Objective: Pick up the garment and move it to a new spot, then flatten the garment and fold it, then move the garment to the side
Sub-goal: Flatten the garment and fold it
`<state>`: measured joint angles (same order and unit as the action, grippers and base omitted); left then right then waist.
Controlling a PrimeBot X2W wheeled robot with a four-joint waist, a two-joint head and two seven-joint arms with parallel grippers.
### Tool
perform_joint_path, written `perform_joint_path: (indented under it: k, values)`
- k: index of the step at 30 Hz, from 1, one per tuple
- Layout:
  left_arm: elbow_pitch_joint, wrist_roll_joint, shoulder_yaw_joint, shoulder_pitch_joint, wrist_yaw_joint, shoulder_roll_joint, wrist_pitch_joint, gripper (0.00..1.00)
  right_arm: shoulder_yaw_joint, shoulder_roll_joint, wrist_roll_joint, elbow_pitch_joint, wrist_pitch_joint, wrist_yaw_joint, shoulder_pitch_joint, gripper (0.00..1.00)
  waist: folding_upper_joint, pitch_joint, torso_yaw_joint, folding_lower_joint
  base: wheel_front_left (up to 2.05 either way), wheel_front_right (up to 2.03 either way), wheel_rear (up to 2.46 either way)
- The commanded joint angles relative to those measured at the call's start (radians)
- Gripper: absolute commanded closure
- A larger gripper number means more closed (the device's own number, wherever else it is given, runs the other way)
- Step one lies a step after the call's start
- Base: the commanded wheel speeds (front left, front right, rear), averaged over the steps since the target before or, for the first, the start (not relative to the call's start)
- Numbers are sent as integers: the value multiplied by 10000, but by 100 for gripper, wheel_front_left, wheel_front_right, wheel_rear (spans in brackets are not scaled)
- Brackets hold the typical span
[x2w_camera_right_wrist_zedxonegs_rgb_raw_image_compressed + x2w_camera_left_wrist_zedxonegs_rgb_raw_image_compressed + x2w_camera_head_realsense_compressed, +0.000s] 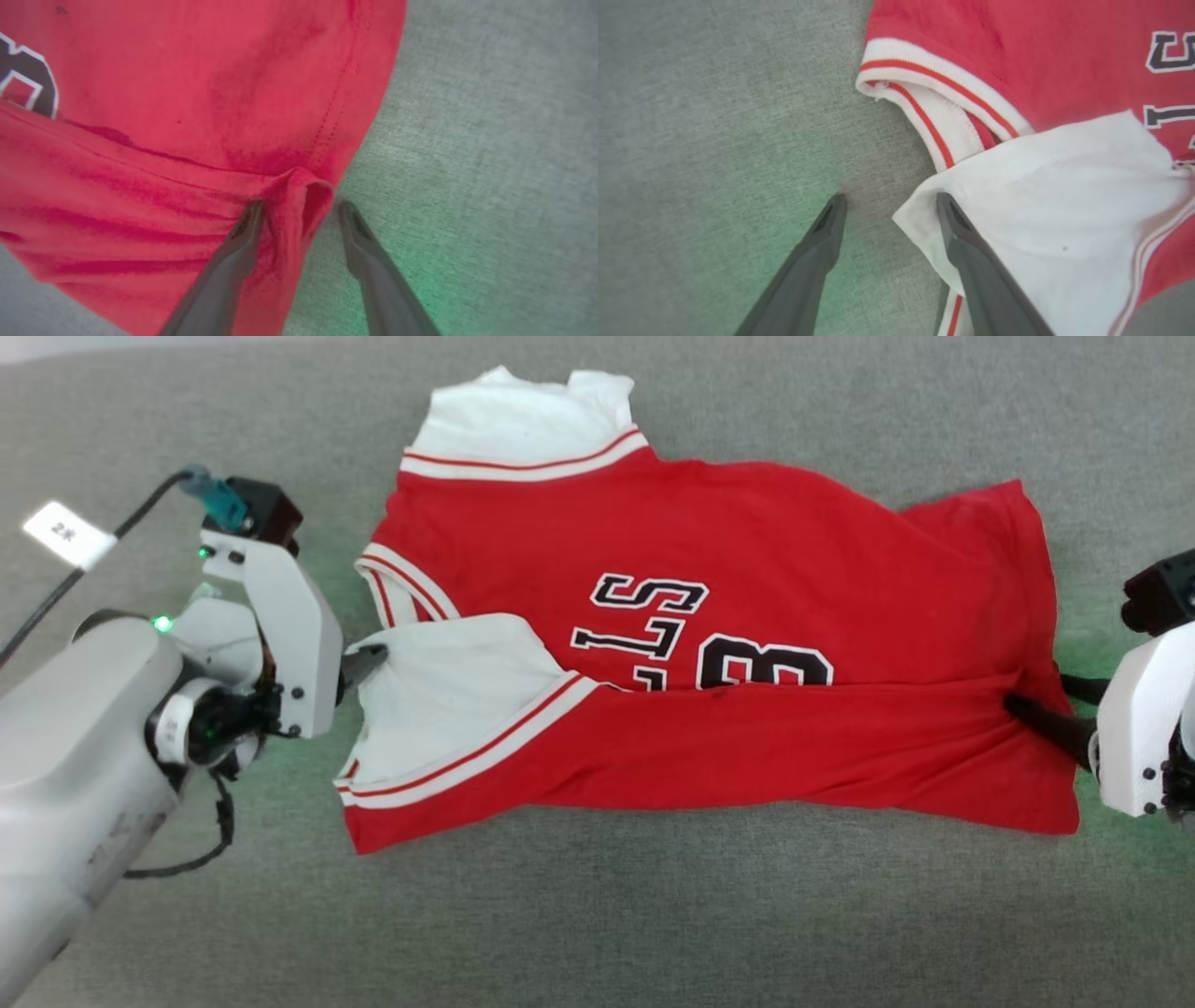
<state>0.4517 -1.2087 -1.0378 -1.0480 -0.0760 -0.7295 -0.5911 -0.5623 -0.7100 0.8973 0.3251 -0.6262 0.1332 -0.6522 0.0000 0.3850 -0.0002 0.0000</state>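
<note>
The garment [709,653], a red jersey with white sleeve ends, lies spread across the middle of a grey fabric surface [597,915], neck to the left and hem to the right. Its near half is folded up over the chest, so the fold edge cuts through the black-and-white lettering [691,635], and the near white sleeve [448,700] lies on top of the red body. The far sleeve [523,425] sticks out flat at the far left.

The left gripper [889,205] sits at the left end with its fingers spread; one finger rests over the edge of the near sleeve, the other on bare grey surface, pinching nothing. The right gripper [299,210] sits at the right end, fingers also apart, straddling a small raised pucker of red hem without squeezing it.

The cloth looks light, soft and limp, likely to sag and wrinkle when lifted and to drag on the rough surface. Hemmed edges and the ribbed striped trim [943,88] seem the firmest places to pinch, one at each end of the fold line.
</note>
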Motion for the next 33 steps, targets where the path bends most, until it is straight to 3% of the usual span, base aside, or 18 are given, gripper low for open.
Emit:
perform_joint_path:
  k: [1,9,17,22,25,29,33]
  values:
    - [-66,29,44,141,-66,-96,90,0,-181,-5,-70,314,-95,-44,286,0,0,-238,121,0,0,0,0]
    - [-1452,-92,417,802,-543,-817,964,0,665,-42,-572,-237,1222,-31,490,0,0,-819,222,0,0,0,0]
    - [-4316,-506,506,2352,-1669,-2085,1265,0,2362,450,-1987,-849,3738,-31,1582,0,0,-1270,103,0,0,0,0]
    - [-5793,-569,363,3335,-2549,-2812,1525,0,3995,1281,-3382,-1570,5266,-31,2459,0,0,-1334,-38,0,0,0,0]
    - [-6209,-657,285,3777,-2827,-2971,1691,0,4871,1980,-4206,-2173,5774,-30,3062,0,0,-1356,-138,0,0,0,0]
    - [-6204,-704,169,4078,-2986,-2963,1760,0,5715,2899,-5035,-3096,5945,-30,3837,0,0,-1375,-280,0,0,0,0]
    - [-5741,-666,65,4191,-2811,-2757,1878,0,6223,3707,-5449,-3914,5720,-30,4500,0,0,-1297,-450,0,0,0,0]
